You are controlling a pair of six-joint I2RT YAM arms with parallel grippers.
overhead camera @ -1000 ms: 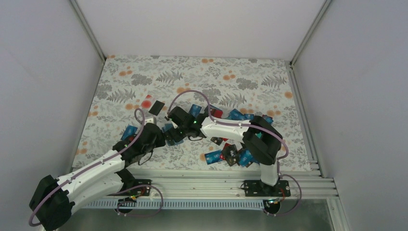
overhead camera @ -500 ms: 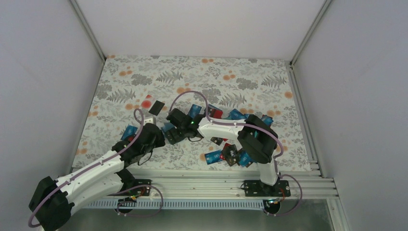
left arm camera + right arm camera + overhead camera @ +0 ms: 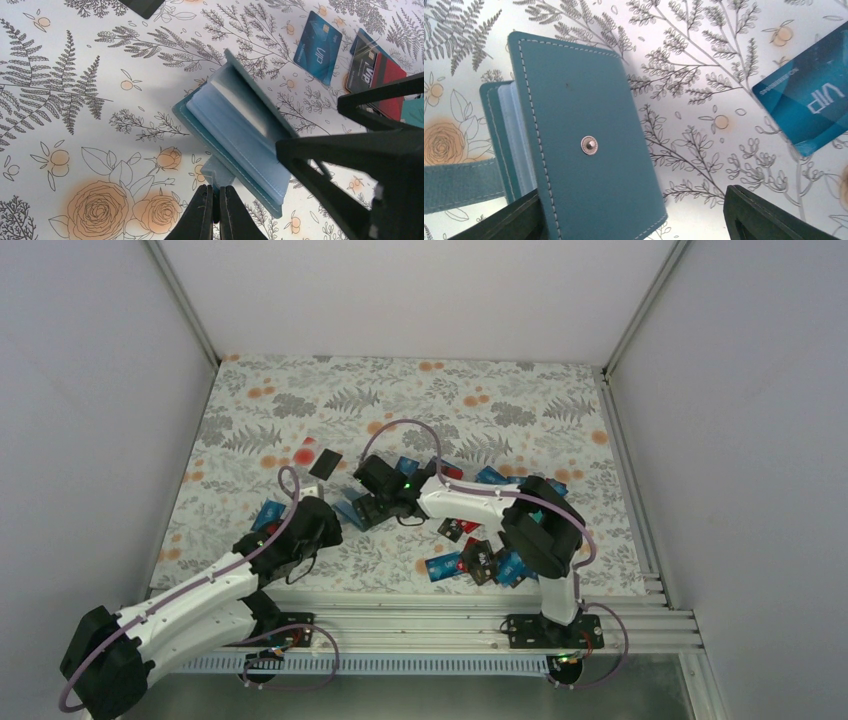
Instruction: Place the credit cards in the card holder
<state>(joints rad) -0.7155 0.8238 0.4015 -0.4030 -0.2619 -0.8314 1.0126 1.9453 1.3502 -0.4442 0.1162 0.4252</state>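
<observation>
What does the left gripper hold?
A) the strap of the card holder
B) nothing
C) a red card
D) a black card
A: in the left wrist view, the left gripper is shut on the pale strap that sticks out of the teal card holder.

card holder [image 3: 235, 131]: 1 | credit cards [image 3: 317, 47]: about a dozen, some overlapping

card holder [image 3: 240, 135] hangs from the left gripper, left of most credit cards [image 3: 445, 565].
</observation>
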